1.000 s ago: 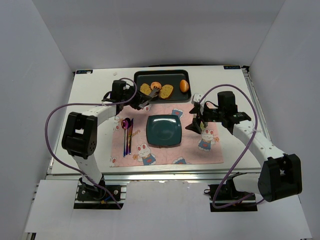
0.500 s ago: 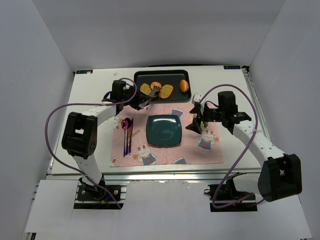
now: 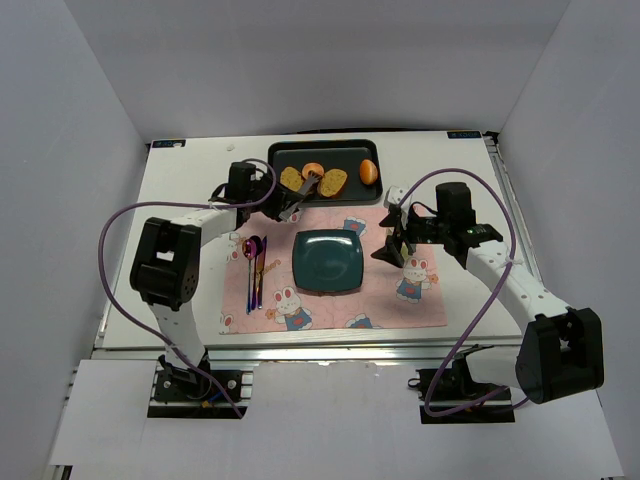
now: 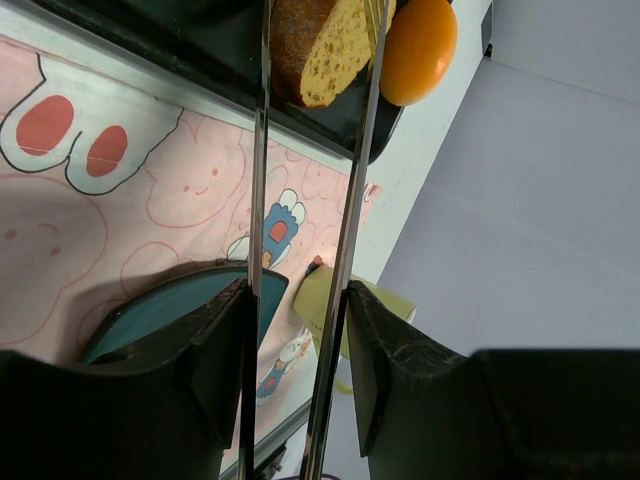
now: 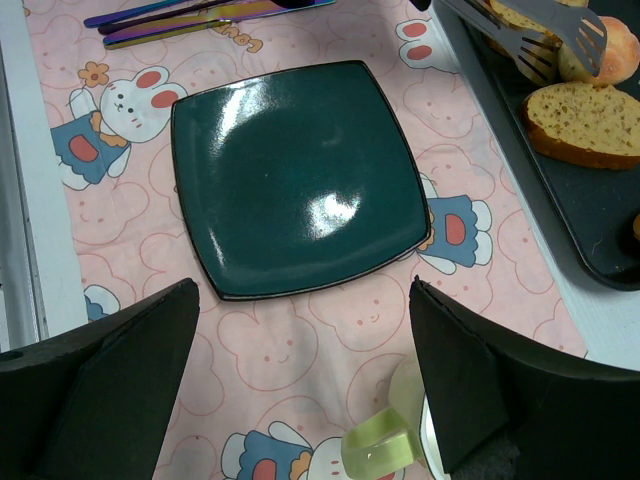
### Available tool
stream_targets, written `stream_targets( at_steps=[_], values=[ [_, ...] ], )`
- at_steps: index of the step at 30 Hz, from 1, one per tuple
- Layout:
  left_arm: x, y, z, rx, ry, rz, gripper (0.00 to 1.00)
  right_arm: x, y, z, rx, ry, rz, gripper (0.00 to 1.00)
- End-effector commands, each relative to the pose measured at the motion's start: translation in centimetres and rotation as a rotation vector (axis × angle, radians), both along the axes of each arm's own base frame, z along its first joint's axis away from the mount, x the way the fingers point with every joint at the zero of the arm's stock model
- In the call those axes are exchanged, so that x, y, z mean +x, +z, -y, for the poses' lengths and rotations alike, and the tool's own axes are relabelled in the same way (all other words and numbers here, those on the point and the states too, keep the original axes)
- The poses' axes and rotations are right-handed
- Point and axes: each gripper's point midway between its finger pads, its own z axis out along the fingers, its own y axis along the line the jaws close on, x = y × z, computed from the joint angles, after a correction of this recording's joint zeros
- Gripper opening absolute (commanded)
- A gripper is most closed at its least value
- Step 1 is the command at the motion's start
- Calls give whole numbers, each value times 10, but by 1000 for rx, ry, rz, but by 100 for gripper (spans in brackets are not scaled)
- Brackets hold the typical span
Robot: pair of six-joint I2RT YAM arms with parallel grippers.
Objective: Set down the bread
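The bread, a small round bun [image 3: 313,170] with an orange top, sits in the black tray [image 3: 345,152] between two toast slices [image 3: 333,182]. It also shows at the edge of the right wrist view [image 5: 622,48]. My left gripper [image 3: 270,197] holds metal tongs [image 4: 350,200], whose tips [image 5: 525,40] reach into the tray right beside the bun. In the left wrist view the tong arms frame a toast slice [image 4: 320,45] and the bun is out of view. My right gripper [image 3: 393,240] is open and empty above the pink mat, right of the teal plate [image 3: 328,260].
A smooth orange egg-shaped item [image 3: 368,172] lies at the tray's right end. A pale green cup [image 5: 385,445] stands on the mat [image 3: 400,300] under my right gripper. Cutlery [image 3: 256,270] lies on the mat left of the plate.
My left arm has shifted slightly toward the tray with the tongs. The right arm, the bun and the toast have not moved.
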Motion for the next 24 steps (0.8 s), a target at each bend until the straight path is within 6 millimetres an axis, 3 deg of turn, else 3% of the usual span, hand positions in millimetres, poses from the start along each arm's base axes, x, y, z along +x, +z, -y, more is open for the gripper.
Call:
stream_targets(
  at_steps=[1, 14, 21, 24],
  values=[
    [17, 22, 1, -7, 31, 68, 52, 1, 9, -1, 22, 16, 42, 89],
    [26, 6, -3, -3, 61, 46, 48, 0, 9, 0, 25, 12, 40, 89],
    [25, -9, -4, -6, 67, 22, 34, -1, 11, 1, 30, 10, 42, 89],
    [27, -8, -3, -16, 69, 29, 23, -2, 12, 2, 30, 8, 43, 89]
  ],
)
